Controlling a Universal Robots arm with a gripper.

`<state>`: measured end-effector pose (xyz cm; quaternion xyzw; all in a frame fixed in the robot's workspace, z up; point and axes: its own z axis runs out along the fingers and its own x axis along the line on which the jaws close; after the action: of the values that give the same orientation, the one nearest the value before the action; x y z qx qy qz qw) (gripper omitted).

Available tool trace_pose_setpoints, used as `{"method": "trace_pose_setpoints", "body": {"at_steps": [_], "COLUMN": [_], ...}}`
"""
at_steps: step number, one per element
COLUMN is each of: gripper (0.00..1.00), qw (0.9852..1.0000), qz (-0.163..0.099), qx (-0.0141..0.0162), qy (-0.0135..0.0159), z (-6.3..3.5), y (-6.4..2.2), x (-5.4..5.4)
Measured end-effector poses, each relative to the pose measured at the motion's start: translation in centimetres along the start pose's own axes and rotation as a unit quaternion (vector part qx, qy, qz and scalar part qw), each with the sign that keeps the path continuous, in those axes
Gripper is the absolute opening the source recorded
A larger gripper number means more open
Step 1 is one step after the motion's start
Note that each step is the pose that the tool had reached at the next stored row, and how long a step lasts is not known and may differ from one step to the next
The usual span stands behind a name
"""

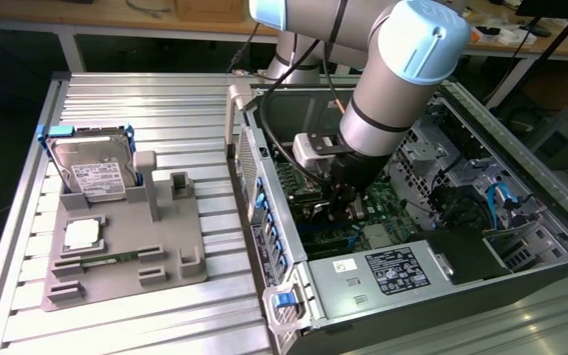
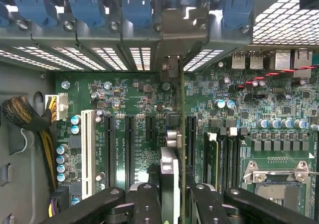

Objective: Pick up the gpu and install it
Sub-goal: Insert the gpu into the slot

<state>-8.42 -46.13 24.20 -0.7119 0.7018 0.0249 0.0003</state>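
Gripper [image 2: 174, 190] pinches the gpu [image 2: 181, 134] edge-on between narrowly parted fingers [image 2: 148, 204], over the motherboard [image 2: 139, 104] slots inside the computer case [image 1: 556, 235]; the card's lower edge is hidden.

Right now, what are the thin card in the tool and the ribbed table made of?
The gpu: seemingly circuit board, thin seen edge-on, with a shiny silvery metal part. The table: probably aluminium, matte silver-grey, judging by its straight ribbed slats.
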Motion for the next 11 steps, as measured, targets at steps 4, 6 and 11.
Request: {"method": "trace_pose_setpoints", "body": {"at_steps": [4, 6, 11], "gripper": [0.28, 0.28, 0.28], "qw": [1.0000, 1.0000, 1.0000], "qz": [0.000, 0.000, 0.000], "qx": [0.0002, 0.0003, 0.0001], "qy": [-0.0002, -0.0004, -0.0002], "z": [-0.01, -0.10, -0.54], "y": [0.02, 0.02, 0.04], "x": [-0.01, -0.01, -0.03]}}
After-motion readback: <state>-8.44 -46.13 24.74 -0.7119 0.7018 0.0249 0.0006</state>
